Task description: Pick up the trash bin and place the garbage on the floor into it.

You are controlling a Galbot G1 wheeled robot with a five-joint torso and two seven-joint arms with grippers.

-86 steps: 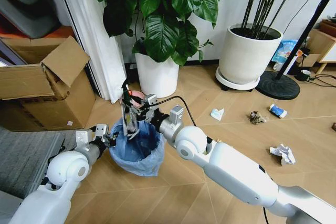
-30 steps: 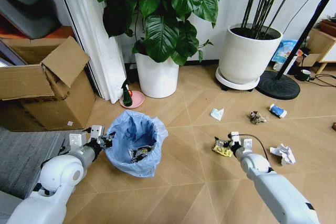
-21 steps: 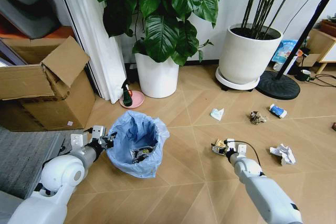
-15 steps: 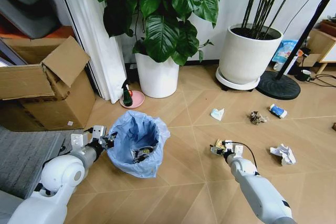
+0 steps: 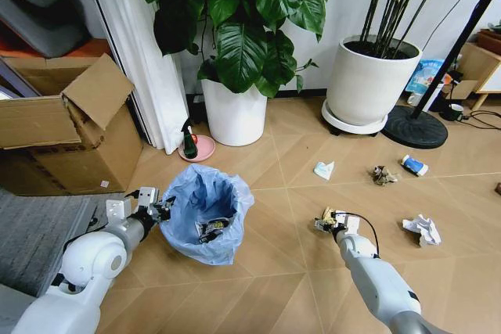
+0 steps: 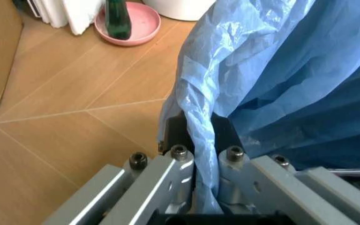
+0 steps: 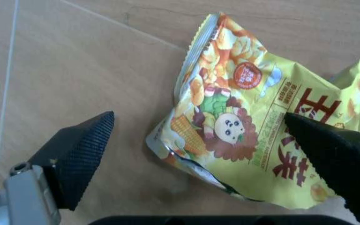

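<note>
Your right gripper [image 7: 211, 154]: fingers spread wide, straddling the yellow wrapper [image 7: 255, 136] on the floor [image 7: 73, 61], one fingertip on bare planks, the other over the wrapper's far edge. Your left gripper [image 6: 205, 164]: clamped together on the rim of the trash bin [image 5: 205, 217], blue liner pinched between the fingers. From the wrapper, the bin lies at 9 o'clock; a white paper wad [image 5: 423, 228] at 3 o'clock; a white scrap [image 5: 323, 169] at 12 o'clock.

Bright, even light; perhaps edge distortion.
</note>
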